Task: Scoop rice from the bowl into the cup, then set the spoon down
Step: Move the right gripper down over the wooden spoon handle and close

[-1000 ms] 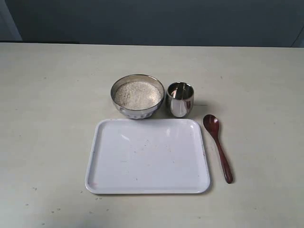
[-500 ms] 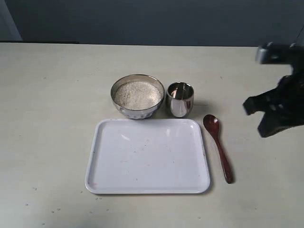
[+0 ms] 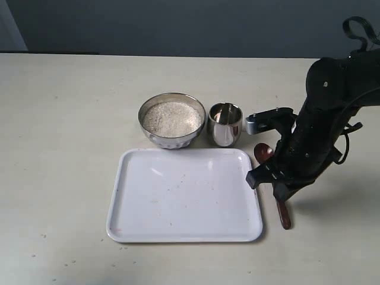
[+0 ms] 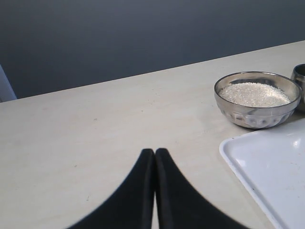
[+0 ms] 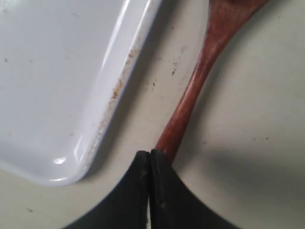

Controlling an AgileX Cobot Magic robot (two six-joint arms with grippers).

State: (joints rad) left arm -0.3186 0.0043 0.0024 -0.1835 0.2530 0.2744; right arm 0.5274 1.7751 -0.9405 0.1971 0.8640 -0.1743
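Observation:
The steel bowl (image 3: 172, 134) holds a heap of rice (image 3: 172, 117) at the table's middle, with the smaller steel cup (image 3: 225, 126) just to its right. The wooden spoon (image 3: 263, 153) lies flat on the table right of the tray. My right gripper (image 3: 280, 191) hangs over the spoon's handle and hides its middle. In the right wrist view this gripper (image 5: 150, 155) is shut with nothing between its fingers, and the spoon (image 5: 198, 81) runs out from under its tips. My left gripper (image 4: 155, 152) is shut and empty, well above bare table, away from the bowl (image 4: 257, 115).
A white rectangular tray (image 3: 184, 196) lies in front of the bowl and cup, its right edge (image 5: 119, 81) close beside the spoon handle. The cup's rim (image 4: 300, 76) shows at the edge of the left wrist view. A dark wall runs behind the table.
The right arm has come in from the right edge and now hangs over the spoon's handle. Spoon, bowl, cup and tray have not moved.

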